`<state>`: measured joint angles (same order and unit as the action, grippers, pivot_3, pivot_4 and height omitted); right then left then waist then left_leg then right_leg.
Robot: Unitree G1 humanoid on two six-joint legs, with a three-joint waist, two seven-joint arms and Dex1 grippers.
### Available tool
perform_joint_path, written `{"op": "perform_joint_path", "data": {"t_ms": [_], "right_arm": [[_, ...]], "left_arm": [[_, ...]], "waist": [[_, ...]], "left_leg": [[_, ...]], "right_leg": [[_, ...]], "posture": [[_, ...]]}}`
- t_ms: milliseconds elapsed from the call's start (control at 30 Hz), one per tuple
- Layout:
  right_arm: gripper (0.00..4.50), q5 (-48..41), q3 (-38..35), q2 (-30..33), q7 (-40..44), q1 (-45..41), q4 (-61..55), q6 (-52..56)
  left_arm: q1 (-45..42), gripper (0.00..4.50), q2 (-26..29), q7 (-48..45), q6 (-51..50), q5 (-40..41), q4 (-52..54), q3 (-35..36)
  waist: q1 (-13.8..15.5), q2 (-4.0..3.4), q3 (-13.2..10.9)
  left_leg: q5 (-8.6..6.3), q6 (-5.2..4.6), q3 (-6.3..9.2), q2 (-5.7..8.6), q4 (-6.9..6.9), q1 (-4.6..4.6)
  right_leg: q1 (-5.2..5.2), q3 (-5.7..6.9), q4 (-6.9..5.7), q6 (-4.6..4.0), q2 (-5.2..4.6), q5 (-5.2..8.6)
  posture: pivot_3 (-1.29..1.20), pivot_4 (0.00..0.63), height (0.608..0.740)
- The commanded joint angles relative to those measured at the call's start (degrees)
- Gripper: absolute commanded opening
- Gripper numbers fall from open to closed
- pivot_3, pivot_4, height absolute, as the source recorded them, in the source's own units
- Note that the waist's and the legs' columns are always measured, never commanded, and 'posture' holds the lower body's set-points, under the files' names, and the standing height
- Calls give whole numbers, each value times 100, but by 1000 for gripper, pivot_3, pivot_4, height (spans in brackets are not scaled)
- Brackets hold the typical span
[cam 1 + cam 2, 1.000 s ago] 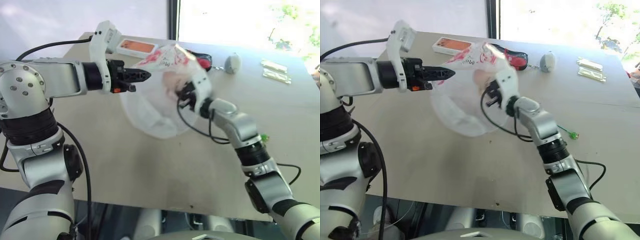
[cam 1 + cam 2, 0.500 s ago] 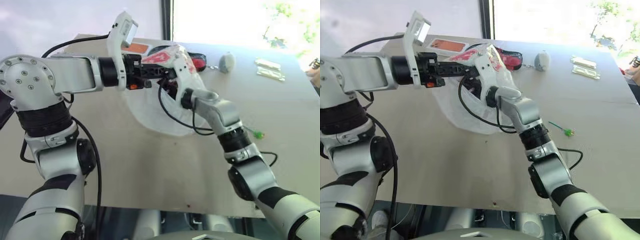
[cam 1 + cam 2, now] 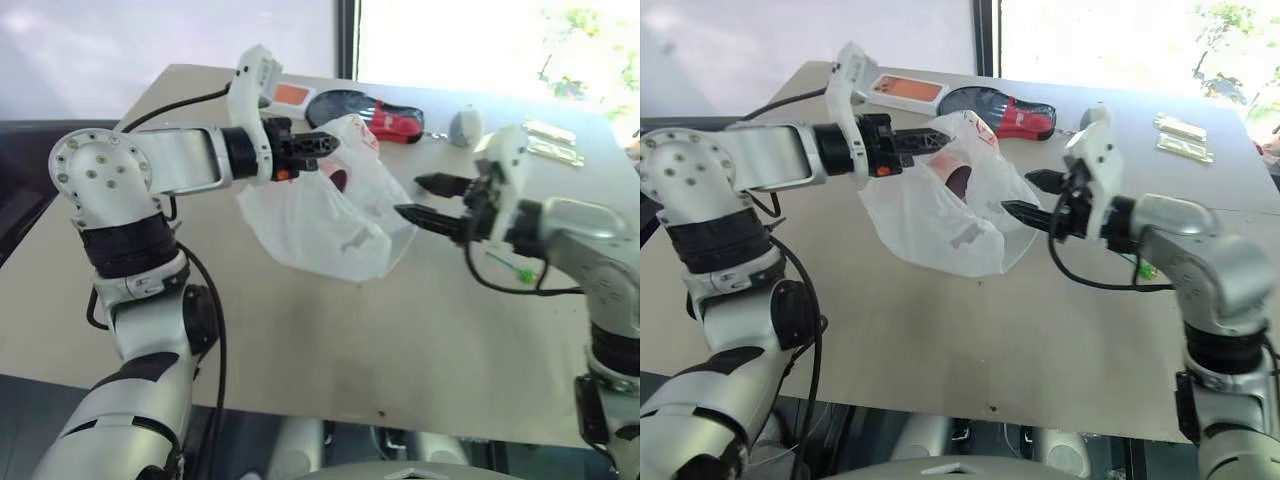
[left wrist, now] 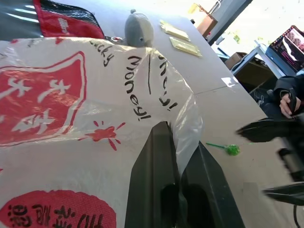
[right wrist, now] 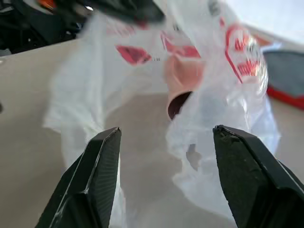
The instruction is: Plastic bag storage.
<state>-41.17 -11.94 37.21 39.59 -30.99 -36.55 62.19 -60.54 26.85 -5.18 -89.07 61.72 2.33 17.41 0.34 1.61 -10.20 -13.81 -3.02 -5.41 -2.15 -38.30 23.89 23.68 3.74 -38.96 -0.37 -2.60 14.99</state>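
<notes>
Translucent white film with red print, the plastic bag (image 3: 330, 215) hangs in the upper centre of the left eye view, lifted by its top edge and sagging until its lower folds reach or nearly reach the table (image 3: 300, 340). The left gripper (image 3: 322, 143) enters from the upper left with its two black fingers pressed together on the bag's rim; the left wrist view confirms this, the film being pinched between the fingers (image 4: 159, 180) and draping to either side. The right gripper (image 3: 425, 197) stands at centre right, just beside the bag but apart from it, its jaws spread wide with nothing between them. In the right wrist view a pinkish-beige mug (image 5: 183, 80) shows through the film, inside the bag.

Stage reached, as a judgement: early to middle. The bag is raised and secured on one side, with the mug inside, yet other things still lie on the table. What is left appears to be the putting of more things into the bag.

Along the top edge of the frame lie a white-and-orange box (image 3: 290, 95), a black-and-red pouch (image 3: 385, 115) and a small grey object (image 3: 463, 127), none of them touched.
</notes>
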Motion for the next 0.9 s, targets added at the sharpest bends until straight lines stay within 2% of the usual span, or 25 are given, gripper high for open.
{"op": "perform_joint_path", "data": {"t_ms": [33,100,200,333,567,700,733,767,800,833,900], "right_arm": [[3130,660,-286,1355,227,922,-416,-265],[3130,1317,-130,2174,386,1649,-259,-813],[3130,1972,165,2564,387,2280,698,-1478],[3130,2309,571,2316,268,2114,1742,-1762],[3130,2447,981,1586,130,1572,3192,-1466],[1904,2704,1287,1828,231,1493,3208,-1403],[1276,2691,1312,1905,286,1534,3079,-1353],[942,2612,1273,1922,320,1562,2947,-1262],[332,2545,1235,1951,356,1607,2786,-1203],[22,2481,1186,1977,388,1658,2627,-1139],[22,2358,1001,1980,368,1730,2281,-998]], "left_arm": [[243,0,223,-641,343,20,764,-267],[497,0,363,-997,670,-51,1185,-420],[913,0,676,-1650,1012,-3,1520,-414],[1112,0,994,-1909,1135,-167,1574,-505],[1280,0,957,-1640,1119,-171,1803,-369],[1294,0,970,-1519,1130,-167,1860,-314],[1282,0,964,-1478,1138,-167,1848,-291],[1268,0,943,-1432,1138,-158,1823,-262],[1261,0,920,-1393,1140,-154,1805,-243],[1259,0,903,-1368,1147,-153,1800,-240],[1272,0,885,-1346,1156,-144,1806,-238]], "waist": [[17,-1,0],[32,1,0],[0,2,1],[-10,-2,0],[35,-4,-1],[35,-3,-1],[40,-3,-1],[49,-3,-1],[54,-3,-1],[60,-2,-1],[60,-2,0]], "left_leg": [[0,0,0,0,-1,-3],[-2,-2,-5,5,0,-5],[-1,-2,-15,2,-3,-9],[2,0,-14,-1,-4,-15],[2,-1,-12,-2,-9,-6],[2,-1,-10,-2,-8,-6],[2,-1,-10,-3,-8,-6],[2,-1,-10,-2,-9,-7],[2,-1,-9,-2,-9,-6],[2,-1,-6,-2,-9,-6],[2,-1,-2,-1,-9,-6]], "right_leg": [[-5,0,1,0,0,0],[-10,-2,8,2,-7,1],[-10,-12,8,3,-4,1],[-9,-15,2,5,6,3],[-9,-18,5,5,10,3],[-10,-18,9,5,10,2],[-10,-18,8,5,10,2],[-11,-17,7,5,9,2],[-11,-16,7,6,8,3],[-13,-13,7,6,8,3],[-15,-10,8,6,7,3]], "posture": [[0,150,740],[0,150,740],[0,150,740],[0,150,740],[0,150,740],[0,150,740],[0,150,740],[0,150,740],[0,150,740],[0,150,740],[0,150,740]]}}
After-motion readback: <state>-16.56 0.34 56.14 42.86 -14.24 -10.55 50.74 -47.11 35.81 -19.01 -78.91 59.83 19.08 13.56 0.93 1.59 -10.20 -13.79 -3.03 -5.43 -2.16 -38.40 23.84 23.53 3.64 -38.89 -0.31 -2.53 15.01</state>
